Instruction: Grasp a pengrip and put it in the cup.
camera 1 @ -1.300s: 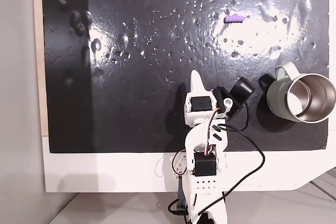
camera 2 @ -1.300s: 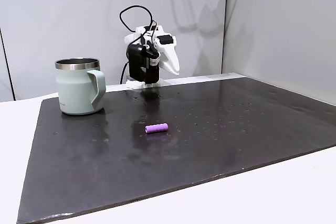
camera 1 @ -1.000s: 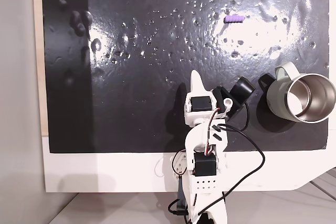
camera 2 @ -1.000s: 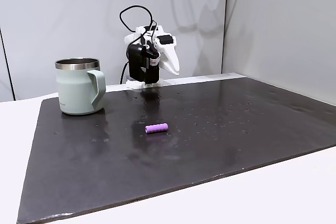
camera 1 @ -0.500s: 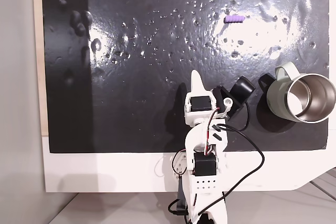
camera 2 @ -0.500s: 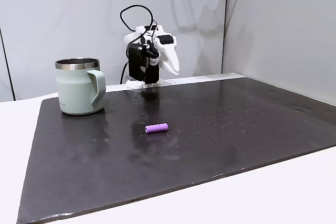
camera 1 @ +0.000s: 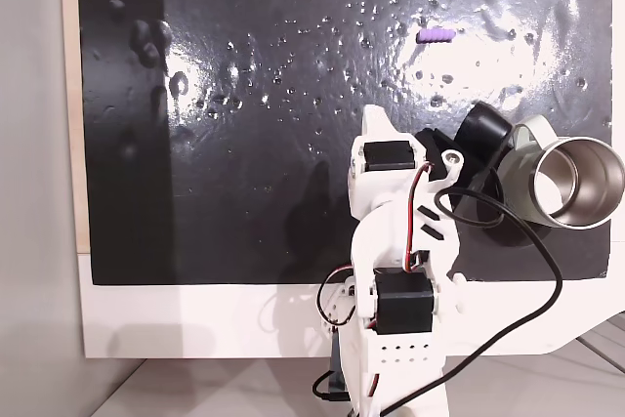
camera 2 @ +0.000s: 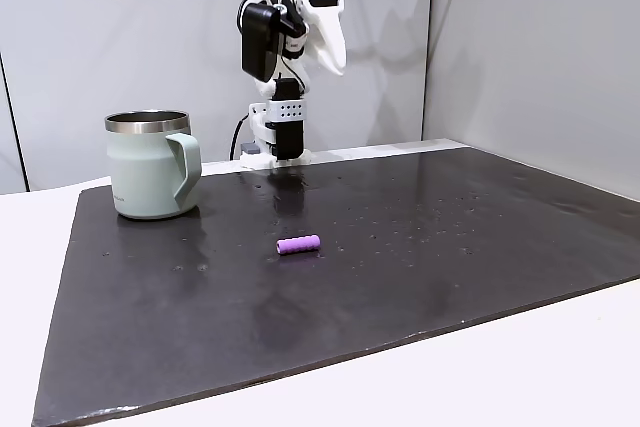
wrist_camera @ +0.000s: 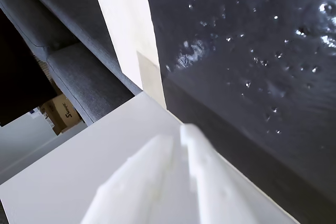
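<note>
In a fixed view from above, the pengrip (camera 1: 435, 35) is seen lying flat on the black mat (camera 1: 244, 163) near the top of the picture, well apart from the tool (camera 1: 370, 122), whose white tip points up the picture from the middle. The cup (camera 1: 566, 183) is seen at the right edge, with the arm's black cylindrical part (camera 1: 482, 130) just beside it and partly in front of its handle.

In a fixed view from the side, the tool (camera 2: 335, 52) is held high above the far edge of the counter (camera 2: 30, 277), pointing downward. The pengrip (camera 2: 298, 244) lies on the mat (camera 2: 450, 247) well below and nearer the camera. The cup (camera 2: 150, 164) stands upright at the left, apart from the pengrip, its handle turned to the right.

In the wrist view, the white fingers (wrist_camera: 157, 182) are seen close together with hardly any gap at the tips and nothing between them, over the mat's (wrist_camera: 252, 51) edge and the white counter (wrist_camera: 126, 30).
</note>
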{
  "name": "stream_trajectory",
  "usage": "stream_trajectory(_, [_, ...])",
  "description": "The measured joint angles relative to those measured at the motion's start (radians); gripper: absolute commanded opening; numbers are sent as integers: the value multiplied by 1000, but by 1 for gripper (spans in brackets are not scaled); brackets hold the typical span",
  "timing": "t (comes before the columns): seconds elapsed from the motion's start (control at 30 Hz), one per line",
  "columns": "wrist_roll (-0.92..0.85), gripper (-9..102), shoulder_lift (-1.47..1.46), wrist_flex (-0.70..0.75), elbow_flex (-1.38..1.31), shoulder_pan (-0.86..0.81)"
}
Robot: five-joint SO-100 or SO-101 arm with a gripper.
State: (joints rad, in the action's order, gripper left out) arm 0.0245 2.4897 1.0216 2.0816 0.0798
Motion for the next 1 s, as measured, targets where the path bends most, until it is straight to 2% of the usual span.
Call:
stream_trajectory(0.37, [-21, 5, -515, 388, -703, -172])
stream_trajectory(0.6, [-54, 16, -976, 632, -1215, -235])
stream_trajectory(0.73, [-95, 24, -1127, 658, -1345, -256])
stream_trajectory(1.0, [-130, 24, -1342, 658, -1499, -276])
